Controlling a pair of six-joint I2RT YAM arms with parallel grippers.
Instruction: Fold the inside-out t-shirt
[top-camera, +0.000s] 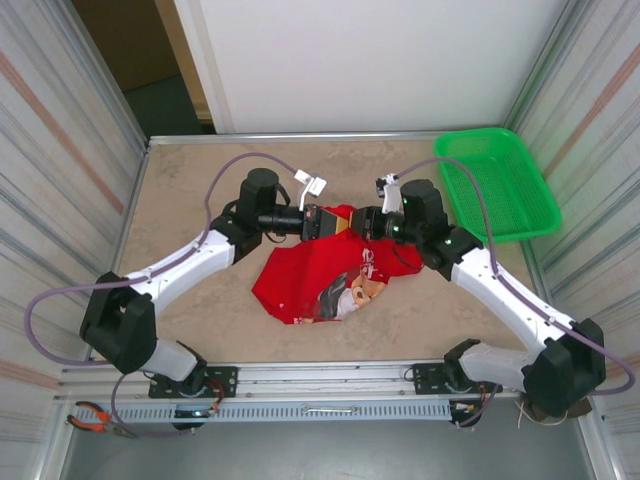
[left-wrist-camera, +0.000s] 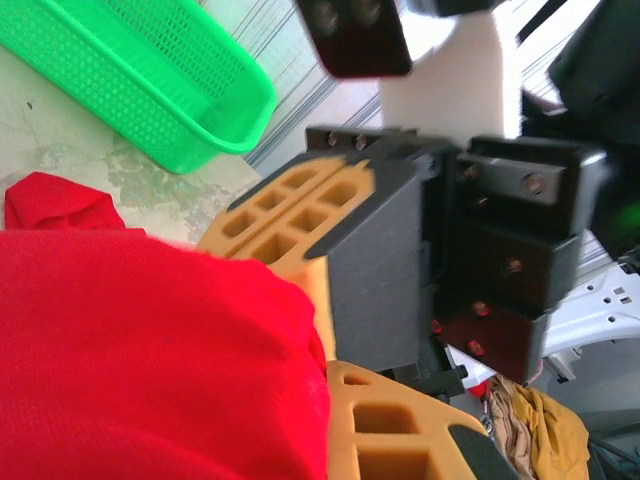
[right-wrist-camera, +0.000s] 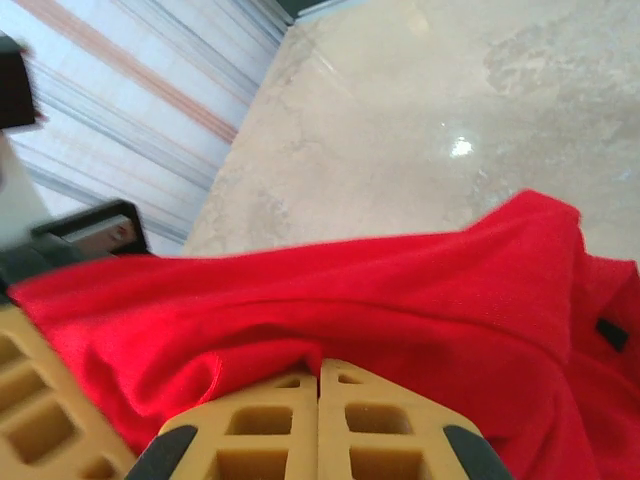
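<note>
Top external: the inside-out t-shirt (top-camera: 305, 280) lies crumpled mid-table between the arms. Its upper edge is drawn up to where the left tool (top-camera: 328, 222) and right tool (top-camera: 356, 224) meet nose to nose, both clamped on red cloth. With them this close, any pull that is not mirrored could knock one into the other. The cartoon print (top-camera: 350, 290) faces up amid loose folds, so a fold made from this bunched state would likely come out crooked. The table (top-camera: 190, 190) is smooth, mottled beige stone, and the cloth will probably slide on it rather than anchor. A green mesh basket (top-camera: 497, 180) sits at the far right corner, near the right arm's elbow, where an outward swing could clip it. Ribbed panel walls (top-camera: 60, 150) close in both sides, and orange-handled pliers (top-camera: 95, 417) lie on the near rail.

Left wrist: red cloth covers the left tool's grip and hides how deep its bite goes. The right tool's latticed fingers (left-wrist-camera: 290, 210) stand just beyond, almost touching. The basket (left-wrist-camera: 150, 80) and the striped wall lie behind.

Right wrist: the fingers (right-wrist-camera: 380, 430) press flat together, with cloth bunched at their tips. The bite looks thin and may slip under tension. The glossy table (right-wrist-camera: 450, 100) shows beyond.
</note>
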